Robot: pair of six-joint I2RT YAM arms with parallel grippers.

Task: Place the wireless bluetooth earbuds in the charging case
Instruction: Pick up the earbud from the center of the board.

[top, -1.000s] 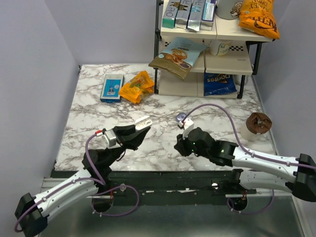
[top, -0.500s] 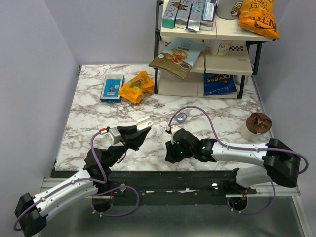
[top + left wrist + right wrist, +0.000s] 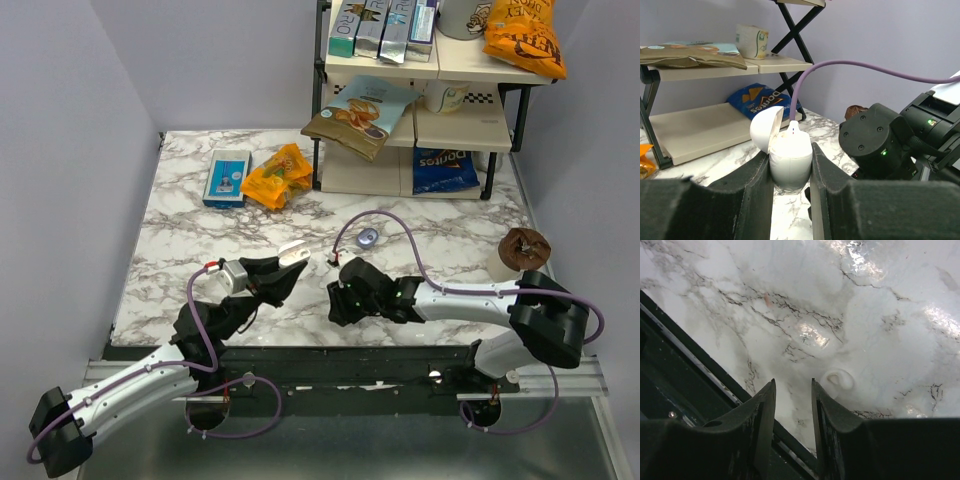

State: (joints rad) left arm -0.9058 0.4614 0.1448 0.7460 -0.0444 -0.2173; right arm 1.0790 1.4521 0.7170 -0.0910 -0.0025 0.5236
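1. Clamping the charging case point(image 3: 789, 165) between its pads, my left gripper point(image 3: 791, 157) holds it upright with the lid point(image 3: 763, 131) flipped open. A white nub at its mouth looks like one earbud already seated, though I cannot be sure.
2. My right gripper point(image 3: 792, 390) points down at the marble, its jaws a narrow gap apart with nothing between them.
3. The loose earbud point(image 3: 838, 380), a small white piece, lies on the table just beside the finger on the right of my wrist view, outside the gap.
4. I judge the step in hand to be picking up that earbud. Next I must shift sideways over it, widen, and close gently, since it is tiny and smooth.
5. The marble table point(image 3: 180, 240) is glossy with glare, and its dark near edge point(image 3: 680, 355) runs close by.
6. Beyond stand a shelf rack point(image 3: 455, 130) of snack bags point(image 3: 365, 112) and lilac walls point(image 3: 60, 150).
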